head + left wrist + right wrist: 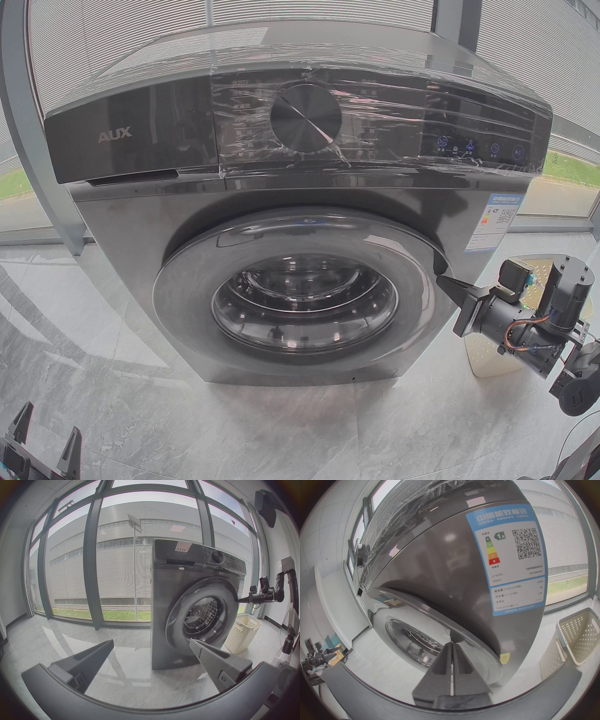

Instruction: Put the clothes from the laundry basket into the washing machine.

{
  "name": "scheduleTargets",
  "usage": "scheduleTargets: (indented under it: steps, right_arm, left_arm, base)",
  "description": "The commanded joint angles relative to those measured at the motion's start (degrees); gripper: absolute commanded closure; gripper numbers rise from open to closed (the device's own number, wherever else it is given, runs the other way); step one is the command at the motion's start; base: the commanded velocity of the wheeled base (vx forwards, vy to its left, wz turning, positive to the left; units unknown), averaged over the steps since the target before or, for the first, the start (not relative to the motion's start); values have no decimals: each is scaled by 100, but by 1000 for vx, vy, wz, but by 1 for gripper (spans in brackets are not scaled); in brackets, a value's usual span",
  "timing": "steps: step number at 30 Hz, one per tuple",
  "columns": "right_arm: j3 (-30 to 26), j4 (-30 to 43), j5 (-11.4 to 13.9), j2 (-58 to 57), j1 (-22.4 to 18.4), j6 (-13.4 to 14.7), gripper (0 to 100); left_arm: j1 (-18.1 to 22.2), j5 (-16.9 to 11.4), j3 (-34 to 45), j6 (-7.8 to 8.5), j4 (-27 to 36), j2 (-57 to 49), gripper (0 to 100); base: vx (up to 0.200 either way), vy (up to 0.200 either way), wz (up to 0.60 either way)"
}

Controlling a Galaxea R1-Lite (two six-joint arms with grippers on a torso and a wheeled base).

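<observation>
The washer's (300,187) round door (187,294) is shut and stands between us and the drum. Clear film wraps the control panel around 1 dial (306,117), and a blue label (512,558) sits on the front panel's upper right corner.

Our right hand (445,282) is held level at the door's right rim, its 2 fingers pressed together into a wedge with nothing in them. We cannot tell whether the tip touches the rim. Our left hand (151,642) is low on the left, well apart from the washer, fingers spread wide and holding nothing.

The washer stands upright, its door facing us. The basket (578,636), cream and perforated, stands upright on the floor just right of the washer, mouth up, partly behind our right arm. We cannot make out which way its long side runs.

The floor (125,387) is glossy grey stone tile. Behind the washer, tall windows (115,558) in dark frames look onto a grey building and a strip of grass.
</observation>
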State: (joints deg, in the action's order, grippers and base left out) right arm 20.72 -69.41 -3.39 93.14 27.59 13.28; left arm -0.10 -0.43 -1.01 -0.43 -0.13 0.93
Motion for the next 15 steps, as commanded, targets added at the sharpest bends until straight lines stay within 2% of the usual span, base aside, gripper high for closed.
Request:
scheduleTargets:
  steps: [1,3,7,11,15]
  right_arm:
    - [2,24,-162,3,1,-9,100]
    - [-7,16,-232,3,45,-9,100]
    - [-165,-46,-206,-59,203,26,100]
    - [-666,-46,-13,-402,564,44,100]
    - [-1114,16,84,-929,590,44,100]
  left_arm:
    - [1,-1,101,-1,5,-84,0]
    - [1,-1,101,-1,5,-84,0]
    - [1,-1,101,-1,5,-84,0]
    - [1,8,101,-19,5,-84,0]
    - [1,16,101,-36,5,-84,0]
  base:
    - [0,0,0]
    - [0,0,0]
    - [0,0,0]
    - [0,0,0]
    - [0,0,0]
